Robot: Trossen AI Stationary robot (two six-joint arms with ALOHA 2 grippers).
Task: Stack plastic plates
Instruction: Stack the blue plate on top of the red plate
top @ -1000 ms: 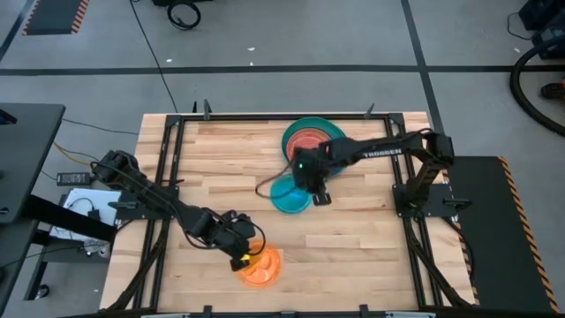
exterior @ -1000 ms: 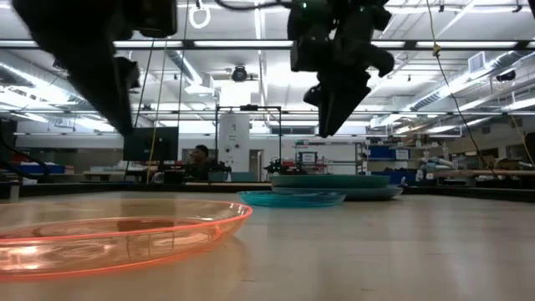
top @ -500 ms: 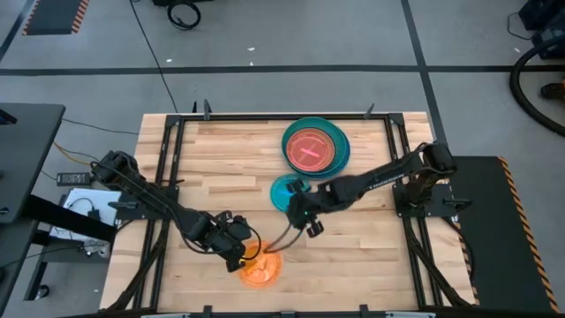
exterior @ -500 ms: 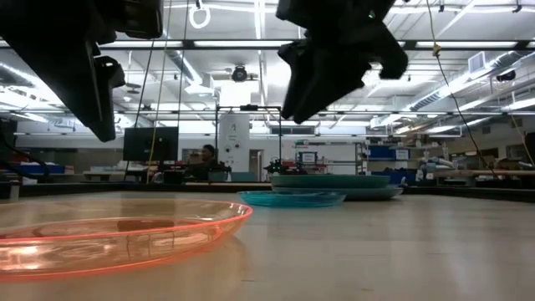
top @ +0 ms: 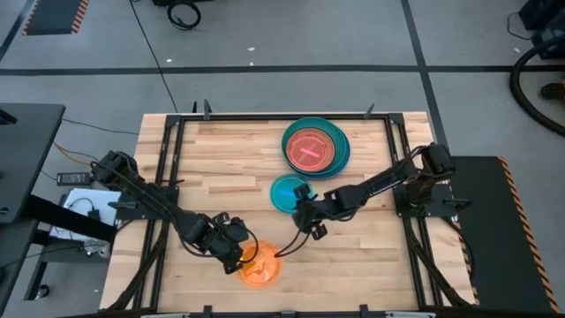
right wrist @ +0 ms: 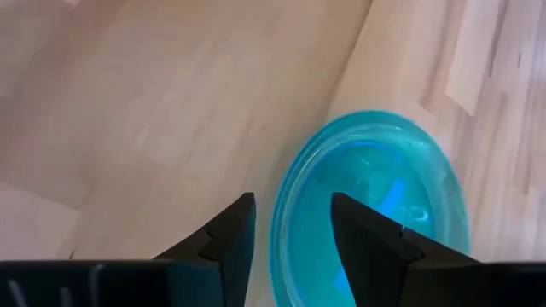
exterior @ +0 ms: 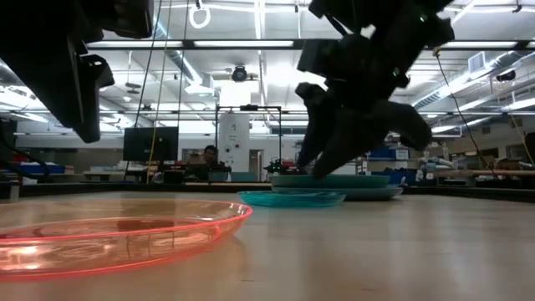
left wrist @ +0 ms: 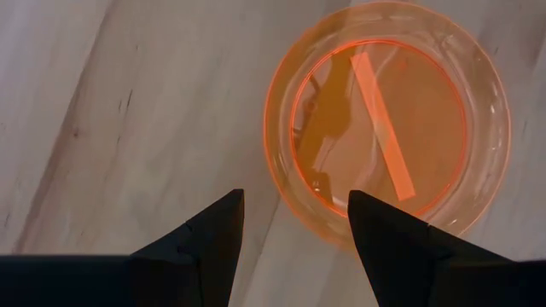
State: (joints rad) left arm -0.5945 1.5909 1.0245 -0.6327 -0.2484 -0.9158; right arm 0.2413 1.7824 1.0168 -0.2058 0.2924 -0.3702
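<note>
An orange plate [top: 260, 267] lies flat on the table near the front edge. My left gripper [left wrist: 294, 205] hangs open just above its rim [left wrist: 281, 192], fingers pointing down, touching nothing. A small cyan plate [top: 287, 192] lies flat mid-table. My right gripper [right wrist: 292, 209] is open at its near side, with the plate's rim [right wrist: 280, 223] showing between the fingertips and no touch visible. At the far side stands a stack [top: 315, 147]: a pink-red plate on a teal-green one, with a blue rim beneath.
The wooden table [top: 221, 168] has a black frame rail around it. Bare wood lies at the far left and near right. In the low view the orange plate [exterior: 109, 238] is close to the camera, and the cyan plate [exterior: 292, 198] and the stack [exterior: 334, 182] are farther back.
My right gripper has swung from over the cyan plate's far right side toward the table's near edge. It has come down and has turned and tipped at the wrist. None of the plates has moved.
</note>
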